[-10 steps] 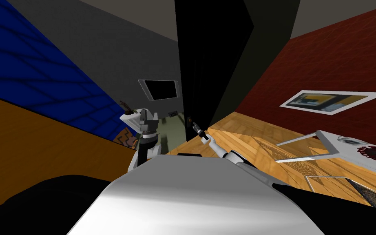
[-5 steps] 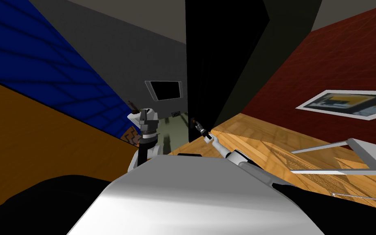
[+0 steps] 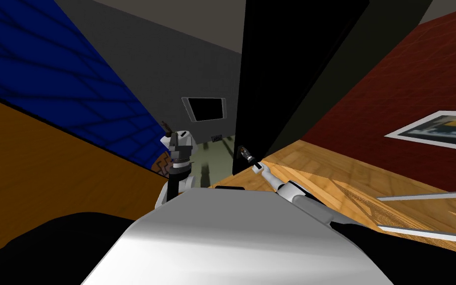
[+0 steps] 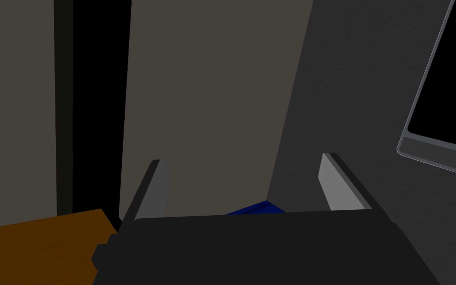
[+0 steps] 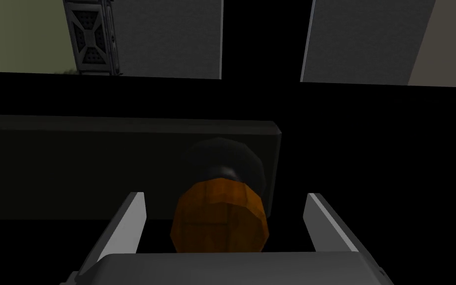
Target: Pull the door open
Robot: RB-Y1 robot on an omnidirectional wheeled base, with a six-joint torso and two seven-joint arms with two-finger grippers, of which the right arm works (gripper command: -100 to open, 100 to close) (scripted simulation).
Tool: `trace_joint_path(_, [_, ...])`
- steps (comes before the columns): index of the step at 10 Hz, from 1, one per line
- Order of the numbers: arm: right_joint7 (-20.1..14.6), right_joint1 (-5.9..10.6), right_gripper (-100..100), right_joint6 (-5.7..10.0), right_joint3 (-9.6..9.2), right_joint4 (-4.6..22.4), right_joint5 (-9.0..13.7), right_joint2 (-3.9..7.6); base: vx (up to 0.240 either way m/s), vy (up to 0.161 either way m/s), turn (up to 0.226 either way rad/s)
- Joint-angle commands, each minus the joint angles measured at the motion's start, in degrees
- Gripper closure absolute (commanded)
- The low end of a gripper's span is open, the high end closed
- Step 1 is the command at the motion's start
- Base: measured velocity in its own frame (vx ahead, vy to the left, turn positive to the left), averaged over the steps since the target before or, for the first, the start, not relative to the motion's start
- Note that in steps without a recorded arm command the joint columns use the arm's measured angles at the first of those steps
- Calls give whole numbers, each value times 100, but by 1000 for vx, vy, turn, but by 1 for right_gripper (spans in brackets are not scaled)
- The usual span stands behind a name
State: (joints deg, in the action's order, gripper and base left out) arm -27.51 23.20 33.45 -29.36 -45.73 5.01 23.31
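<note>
The door is a tall, very dark slab ahead of me, right of centre in the head view. Its round orange-brown wooden knob sticks out from a dark plate on the door. My right gripper is open around the knob, with a gap between it and each of the fingers. The head view shows that gripper, small, at the door's near edge with the right arm stretched out. My left gripper is open and holds nothing. It is raised to the left of the door.
A red wall with a framed picture runs along the right above a wooden floor. White rails of some furniture lie at the far right. A blue wall and an orange-brown surface close in the left side. A framed black window sits beyond the left hand.
My view has swung, so the picture and the white furniture slid right. The door's edge now stands further right and looks broader. The right gripper stays at the knob, its arm slightly more bent.
</note>
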Motion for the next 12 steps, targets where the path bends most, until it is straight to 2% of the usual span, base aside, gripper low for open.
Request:
trace_joint_path(1, [0,0,-100,0,0,0,0,0,58,52,11])
trace_joint_path(2, [0,0,100,0,0,0,0,0,-7,-5,-12])
trace_joint_path(7, [0,0,100,0,0,0,0,0,-11,-10,3])
trace_joint_path(8, [-142,-27,100,195,-160,-4,3,173,-81,-86,115])
trace_joint_path(10, [-253,-44,100,344,-273,-9,9,307,-144,-159,109])
trace_joint_path(11, [-377,-62,100,512,-399,-16,15,457,-150,-122,84])
trace_joint_path(12, [-441,-72,100,597,-463,-19,19,533,-145,-115,67])
